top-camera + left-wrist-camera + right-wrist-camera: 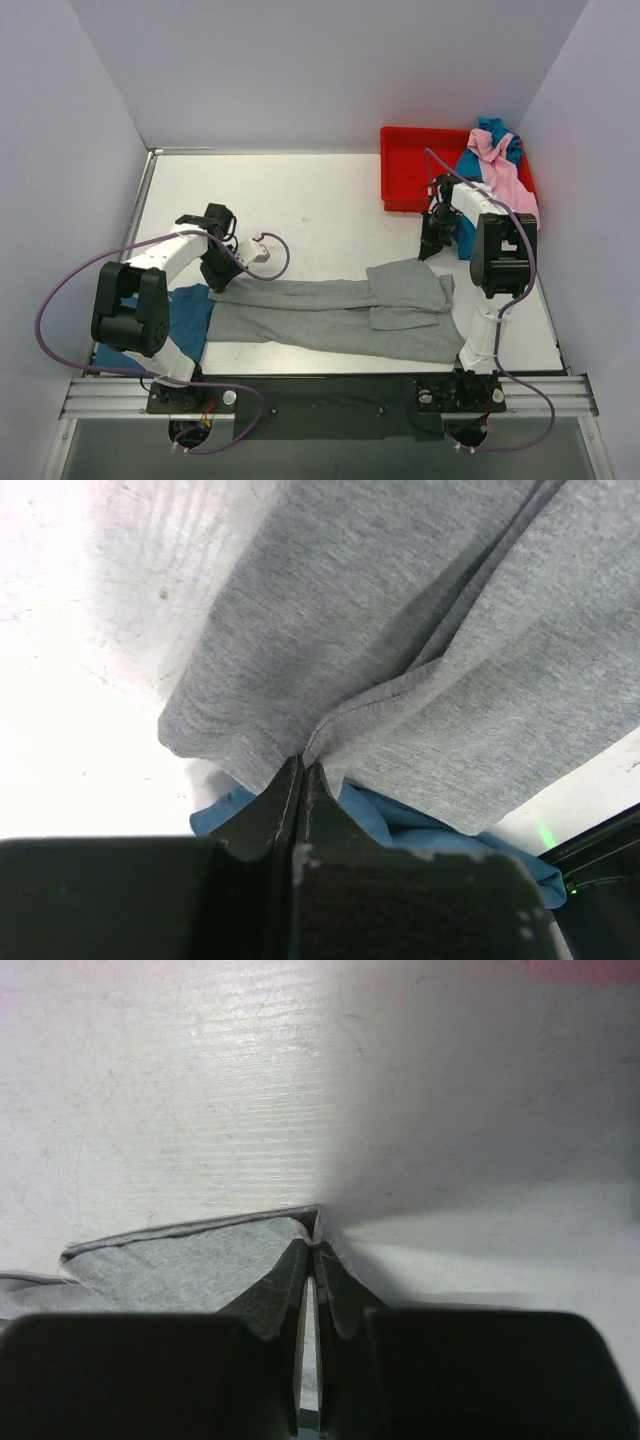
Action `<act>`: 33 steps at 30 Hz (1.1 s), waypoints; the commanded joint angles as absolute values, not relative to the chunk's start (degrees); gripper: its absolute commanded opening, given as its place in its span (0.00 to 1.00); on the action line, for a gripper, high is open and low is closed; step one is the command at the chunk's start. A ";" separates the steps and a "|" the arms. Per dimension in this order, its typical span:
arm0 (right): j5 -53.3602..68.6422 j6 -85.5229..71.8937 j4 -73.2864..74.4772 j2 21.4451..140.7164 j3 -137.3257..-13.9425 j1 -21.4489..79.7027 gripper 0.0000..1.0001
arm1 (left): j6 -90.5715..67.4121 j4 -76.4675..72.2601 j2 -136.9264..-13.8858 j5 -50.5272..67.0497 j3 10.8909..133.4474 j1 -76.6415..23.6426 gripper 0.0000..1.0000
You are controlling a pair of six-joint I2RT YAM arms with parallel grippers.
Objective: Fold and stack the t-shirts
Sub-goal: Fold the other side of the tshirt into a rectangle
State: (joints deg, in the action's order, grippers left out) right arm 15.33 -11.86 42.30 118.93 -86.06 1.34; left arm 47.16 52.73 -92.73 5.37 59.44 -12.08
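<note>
A grey t-shirt (330, 310) lies stretched in a long folded band across the near part of the table. My left gripper (217, 278) is shut on its left edge, and the cloth bunches at the jaw tips in the left wrist view (303, 765). A blue t-shirt (190, 312) lies under that end and also shows in the left wrist view (420, 825). My right gripper (430, 250) is shut on a corner of the grey shirt (190, 1260), low over the table. A pink t-shirt (505, 175) and another blue one (492, 128) hang over the red bin.
The red plastic bin (405, 165) stands at the back right, just behind my right gripper. White walls close in the table on the left, back and right. A metal rail (320, 395) with both arm bases runs along the near edge.
</note>
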 commanded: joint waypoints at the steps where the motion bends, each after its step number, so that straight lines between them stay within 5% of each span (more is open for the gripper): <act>1: 18.89 -9.93 43.15 119.18 -85.52 1.67 0.00 | 46.94 52.21 -92.99 5.89 62.66 -12.39 0.00; 24: 21.97 -10.72 57.82 94.05 -92.11 -7.38 0.00 | 35.60 39.90 -100.90 -1.76 84.01 -11.78 0.00; 33: 20.30 -10.55 62.39 86.40 -85.61 -7.73 0.00 | 38.57 43.06 -99.67 -0.97 81.92 -10.72 0.00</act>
State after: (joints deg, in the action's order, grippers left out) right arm 21.04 -10.81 56.07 89.86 -87.83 -7.75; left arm 37.52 42.68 -101.47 -0.84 81.89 -11.40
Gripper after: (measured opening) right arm 0.005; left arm 0.023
